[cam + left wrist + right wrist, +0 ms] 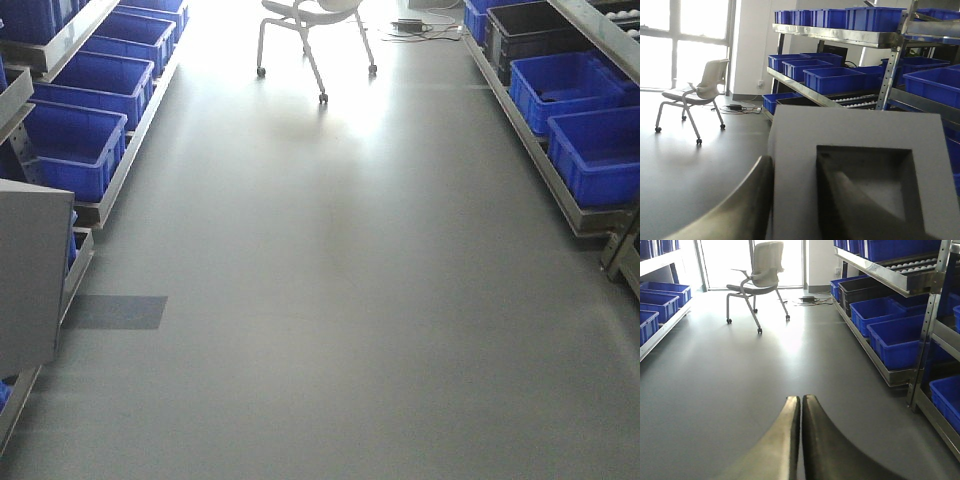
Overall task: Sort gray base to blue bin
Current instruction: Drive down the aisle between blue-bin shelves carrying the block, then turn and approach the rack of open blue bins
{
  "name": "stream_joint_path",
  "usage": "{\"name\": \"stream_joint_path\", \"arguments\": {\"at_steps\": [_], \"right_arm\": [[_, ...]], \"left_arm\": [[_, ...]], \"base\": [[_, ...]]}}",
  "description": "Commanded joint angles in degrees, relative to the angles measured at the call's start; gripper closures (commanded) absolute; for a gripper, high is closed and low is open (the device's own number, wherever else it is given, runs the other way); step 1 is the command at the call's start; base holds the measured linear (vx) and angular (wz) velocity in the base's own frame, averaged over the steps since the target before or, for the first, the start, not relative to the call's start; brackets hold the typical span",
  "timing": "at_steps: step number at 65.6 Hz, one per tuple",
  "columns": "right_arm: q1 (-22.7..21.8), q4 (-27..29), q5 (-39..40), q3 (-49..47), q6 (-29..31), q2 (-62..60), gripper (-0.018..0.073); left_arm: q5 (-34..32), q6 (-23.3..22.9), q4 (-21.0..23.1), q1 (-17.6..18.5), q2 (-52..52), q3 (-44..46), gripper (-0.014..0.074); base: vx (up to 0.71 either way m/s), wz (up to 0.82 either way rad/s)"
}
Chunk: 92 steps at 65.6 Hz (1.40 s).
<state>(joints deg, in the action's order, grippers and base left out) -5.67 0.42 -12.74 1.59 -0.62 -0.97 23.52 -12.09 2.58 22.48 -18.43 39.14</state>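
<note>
The gray base (850, 127) fills the lower right of the left wrist view, its dark square recess facing the camera. My left gripper (794, 162) is shut on its wall, one finger outside and the other inside the recess. The same gray block (35, 270) shows at the left edge of the front view, held above the floor. My right gripper (801, 399) is shut on nothing, high over the bare floor. Several blue crates (75, 145) line the racks on both sides; I cannot tell which is the blue bin.
Metal racks of blue crates (598, 152) flank a grey floor aisle. A black crate (530, 35) sits at the far right. A white wheeled chair (310, 20) and a cable stand at the aisle's far end. A dark square patch (120, 312) marks the floor at left.
</note>
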Motion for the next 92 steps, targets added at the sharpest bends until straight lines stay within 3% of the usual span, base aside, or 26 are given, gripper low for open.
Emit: {"name": "stream_joint_path", "arguments": {"at_steps": [1, 60, 92], "right_arm": [[-0.14, -0.42, 4.15, 0.12, 0.62, 0.83, 0.0564], [-0.14, -0.42, 4.15, 0.12, 0.62, 0.83, 0.0564], [-0.14, -0.42, 4.15, 0.12, 0.62, 0.83, 0.0564]], "left_arm": [[-5.99, -0.37, 0.53, 0.27, -0.66, 1.57, 0.0603], [-5.99, -0.37, 0.53, 0.27, -0.66, 1.57, 0.0603], [-5.99, -0.37, 0.53, 0.27, -0.66, 1.57, 0.0603]], "base": [[0.39, 0.07], [0.35, 0.1], [0.27, 0.68]]}}
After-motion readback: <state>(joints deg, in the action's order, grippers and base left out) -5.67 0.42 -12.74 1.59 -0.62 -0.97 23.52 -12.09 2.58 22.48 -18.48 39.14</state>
